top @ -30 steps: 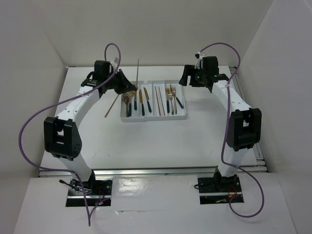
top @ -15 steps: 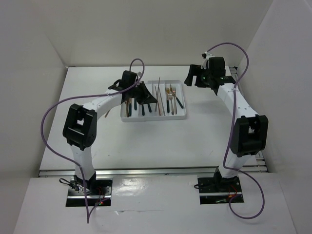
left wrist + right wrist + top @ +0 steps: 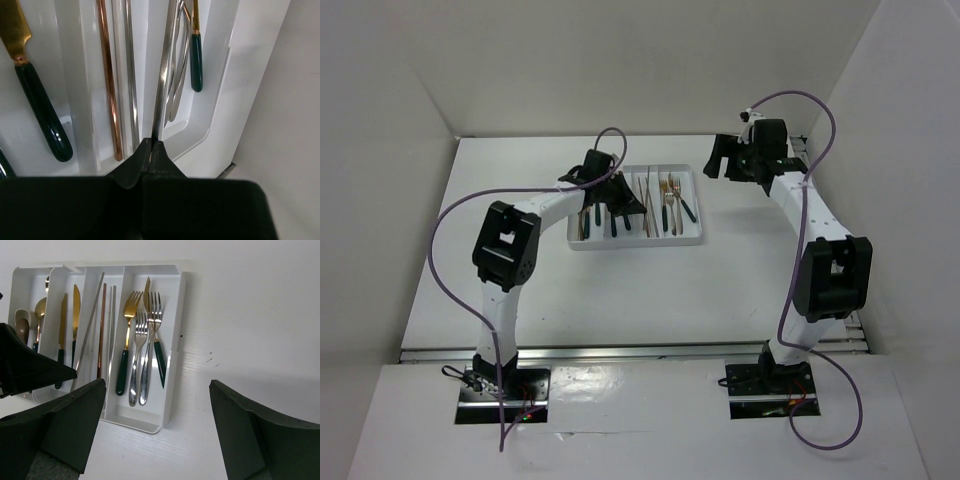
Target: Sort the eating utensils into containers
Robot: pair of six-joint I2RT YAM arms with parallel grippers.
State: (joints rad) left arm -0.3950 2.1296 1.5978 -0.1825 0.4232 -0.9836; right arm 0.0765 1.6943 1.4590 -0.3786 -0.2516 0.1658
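A silver chopstick (image 3: 163, 80) is pinched by the left claw (image 3: 152, 150) and held lengthwise over the white tray (image 3: 172, 365), roughly along its chopstick slot, likely so it drops in beside the copper chopstick (image 3: 108, 90). The right claw (image 3: 156, 410) is spread wide, clear of the tray. A second ago the stick was carried over its left part.

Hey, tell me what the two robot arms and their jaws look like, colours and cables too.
The left arm and right arm match: white tubular links joined by chunky black joint housings. A thin purple cable loops loosely off each one. Each base sits on a shiny metal plate. The jaws are matte black, wedge-shaped.
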